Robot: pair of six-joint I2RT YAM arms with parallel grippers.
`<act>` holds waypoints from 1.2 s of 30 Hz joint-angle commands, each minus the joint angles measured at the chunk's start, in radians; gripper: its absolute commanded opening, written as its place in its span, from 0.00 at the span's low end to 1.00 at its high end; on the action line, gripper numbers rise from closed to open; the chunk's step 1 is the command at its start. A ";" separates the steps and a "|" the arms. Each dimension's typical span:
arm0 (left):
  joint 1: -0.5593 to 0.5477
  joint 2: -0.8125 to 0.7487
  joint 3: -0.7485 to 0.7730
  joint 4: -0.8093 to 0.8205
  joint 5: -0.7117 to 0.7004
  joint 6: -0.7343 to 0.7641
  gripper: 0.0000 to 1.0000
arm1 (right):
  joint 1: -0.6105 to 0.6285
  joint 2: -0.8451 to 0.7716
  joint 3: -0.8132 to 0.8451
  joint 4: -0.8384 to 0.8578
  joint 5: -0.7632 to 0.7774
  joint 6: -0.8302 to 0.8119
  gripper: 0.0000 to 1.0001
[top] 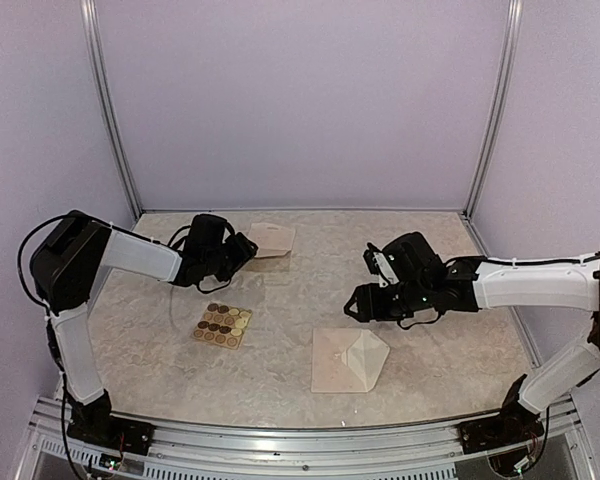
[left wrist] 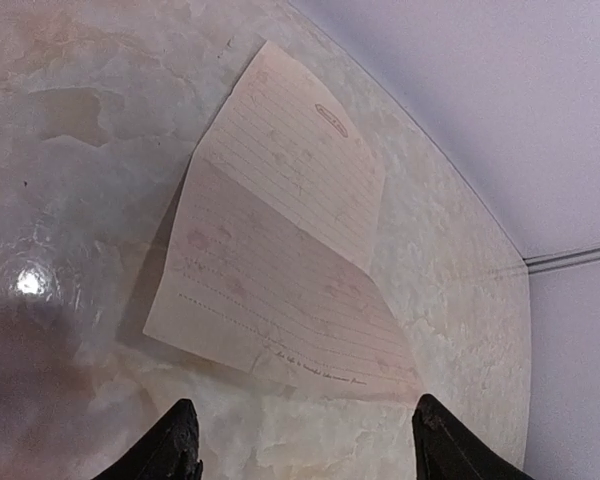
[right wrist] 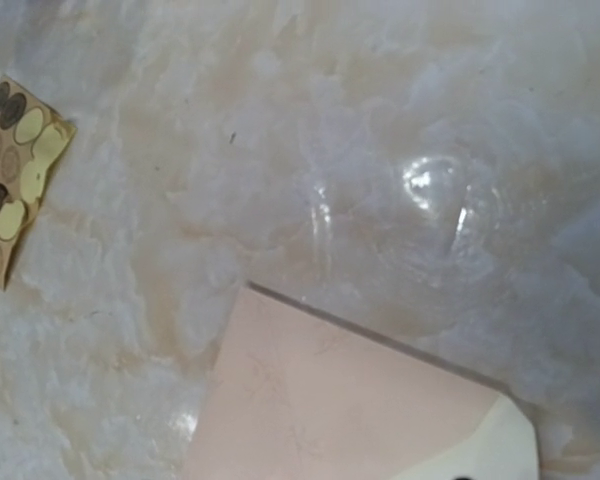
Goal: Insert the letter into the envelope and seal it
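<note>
The letter point(left wrist: 280, 250) is a lined pale sheet with a fold across its middle, lying at the back of the table point(top: 270, 240) with its near half raised. My left gripper point(left wrist: 305, 445) hovers just short of its near edge, open, with both dark fingertips point(left wrist: 180, 440) apart and nothing between them. The pinkish-beige envelope point(top: 348, 360) lies front centre with its pointed flap open. In the right wrist view the envelope point(right wrist: 330, 400) fills the lower middle. My right gripper point(top: 360, 300) hangs above the envelope's far edge. Its fingers do not show in its wrist view.
A yellowish sheet of round brown and gold stickers point(top: 223, 325) lies left of the envelope, seen also as the sticker sheet point(right wrist: 10, 180) at the left edge of the right wrist view. Lilac walls and metal posts point(top: 110, 110) close in the marbled table point(top: 440, 370).
</note>
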 commanded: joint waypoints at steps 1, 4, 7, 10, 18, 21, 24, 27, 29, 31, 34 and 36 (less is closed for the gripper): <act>0.026 0.077 0.084 0.036 0.008 -0.038 0.67 | -0.018 -0.046 -0.026 0.001 -0.023 -0.016 0.60; 0.034 0.131 0.136 0.017 0.010 -0.044 0.66 | -0.030 -0.050 -0.032 -0.003 -0.035 -0.023 0.60; 0.041 0.178 0.183 0.006 0.010 -0.048 0.63 | -0.044 -0.051 -0.033 -0.007 -0.041 -0.029 0.60; 0.050 0.214 0.218 -0.006 0.017 -0.061 0.61 | -0.052 -0.058 -0.032 -0.011 -0.051 -0.033 0.60; 0.069 0.269 0.259 0.000 0.007 -0.080 0.39 | -0.065 -0.080 -0.041 -0.018 -0.050 -0.033 0.60; 0.072 0.273 0.247 0.018 0.016 -0.087 0.18 | -0.069 -0.086 -0.050 -0.021 -0.046 -0.030 0.61; 0.074 0.253 0.217 0.048 0.017 -0.093 0.02 | -0.071 -0.100 -0.059 -0.026 -0.038 -0.026 0.60; 0.074 0.201 0.168 0.103 0.028 -0.086 0.00 | -0.074 -0.127 -0.062 -0.034 -0.026 -0.026 0.60; 0.072 0.144 0.131 0.137 0.040 -0.066 0.00 | -0.078 -0.153 -0.065 -0.038 -0.020 -0.027 0.60; 0.063 0.080 0.090 0.158 0.051 -0.028 0.00 | -0.081 -0.186 -0.070 -0.035 -0.018 -0.031 0.61; 0.026 -0.049 0.061 0.102 0.079 0.086 0.00 | -0.085 -0.245 -0.085 -0.014 -0.030 -0.045 0.64; -0.007 -0.136 0.054 0.043 0.110 0.201 0.00 | -0.085 -0.303 -0.098 0.014 -0.046 -0.063 0.67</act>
